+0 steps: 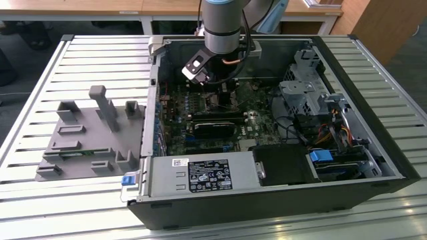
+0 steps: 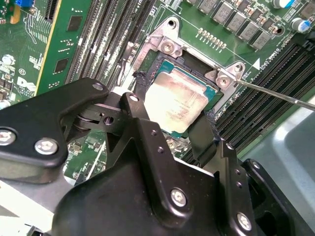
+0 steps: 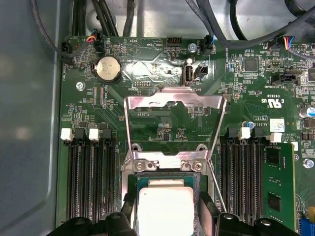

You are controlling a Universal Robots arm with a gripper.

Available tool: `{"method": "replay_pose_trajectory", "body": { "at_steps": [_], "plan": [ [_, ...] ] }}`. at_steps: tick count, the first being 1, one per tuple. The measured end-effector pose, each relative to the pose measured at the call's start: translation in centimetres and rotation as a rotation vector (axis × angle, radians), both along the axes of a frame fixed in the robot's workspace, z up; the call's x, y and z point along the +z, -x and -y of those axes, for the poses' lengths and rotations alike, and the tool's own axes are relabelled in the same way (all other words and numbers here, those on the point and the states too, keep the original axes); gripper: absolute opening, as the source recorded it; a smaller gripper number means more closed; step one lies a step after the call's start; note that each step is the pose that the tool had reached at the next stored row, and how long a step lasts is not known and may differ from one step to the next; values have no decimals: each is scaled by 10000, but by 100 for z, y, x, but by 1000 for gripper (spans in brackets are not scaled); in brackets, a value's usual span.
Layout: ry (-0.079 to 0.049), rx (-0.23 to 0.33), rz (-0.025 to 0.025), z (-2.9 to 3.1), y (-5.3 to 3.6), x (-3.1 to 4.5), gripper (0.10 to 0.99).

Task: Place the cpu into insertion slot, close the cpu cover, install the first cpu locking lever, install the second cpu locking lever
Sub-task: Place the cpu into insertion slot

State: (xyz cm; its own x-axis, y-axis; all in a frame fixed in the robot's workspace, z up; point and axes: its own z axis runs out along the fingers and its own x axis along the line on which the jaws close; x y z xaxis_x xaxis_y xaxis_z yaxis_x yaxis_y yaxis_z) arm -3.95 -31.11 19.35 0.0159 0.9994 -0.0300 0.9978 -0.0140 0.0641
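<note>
Gripper [image 2: 170,114] over cpu [image 3: 165,211] in insertion slot [image 2: 165,46], cpu cover [image 3: 175,101] raised, memory slots [image 3: 91,177] alongside

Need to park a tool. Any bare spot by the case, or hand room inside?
Bare table slats beyond the grey fixture, and more on its camera side. Inside the case is crowded: gripper at the cpu, cables, drive cage.
</note>
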Motion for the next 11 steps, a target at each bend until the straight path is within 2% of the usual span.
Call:
{"method": "replay_pose_trajectory", "body": {
  "at_steps": [11],
  "plan": [
    [-1, 2, 0, 24, -1, -3, 612]
  ]
}}
